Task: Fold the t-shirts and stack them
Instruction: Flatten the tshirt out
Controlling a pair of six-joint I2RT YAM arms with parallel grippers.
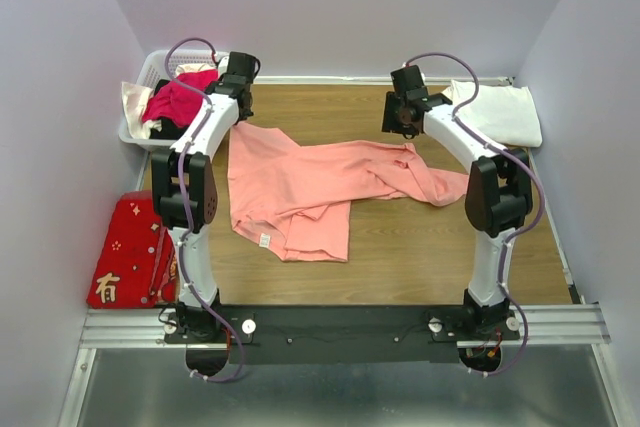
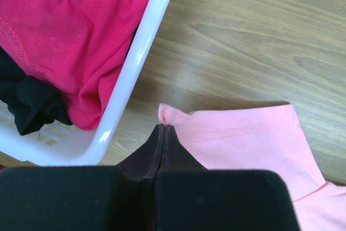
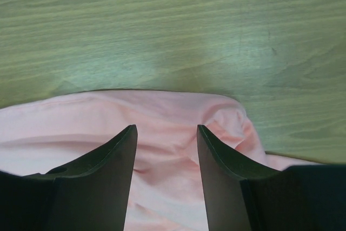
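The fingers [image 2: 154, 152] of the left gripper [image 2: 164, 129] are pressed together, and a small peak of pink fabric is raised right at their tips, so a corner of the salmon-pink short-sleeved cotton t-shirt [image 1: 300, 187] is judged to be pinched there. The fingers [image 3: 121, 155] of the right gripper [image 3: 166, 133] are spread apart. They are held above the far edge of the same shirt, with rumpled cloth beneath them, but nothing is clamped.

This arrangement is judged to be a preparation for spreading. One far corner is held and the opposite far edge is approached, so that the garment can be stretched flat once both sides are gripped.

Nearest on the left, a flat red cloth with gold characters [image 1: 125, 252] is laid beside the left arm, apart from the work. In the middle of the wooden table [image 1: 420, 257] the pink shirt is sprawled. Its body is bunched toward the left and a twisted length is drawn out to the right, so it has not been folded.

Farther back on the left, a white plastic laundry basket [image 2: 146, 41] is set just beside the pinched corner. A crimson garment [image 2: 65, 25] and a black one [image 2: 27, 101] are heaped inside it. At the far right corner a plain white t-shirt [image 1: 505, 112] is laid flat, apparently folded, and it is judged to be the base of the stack.
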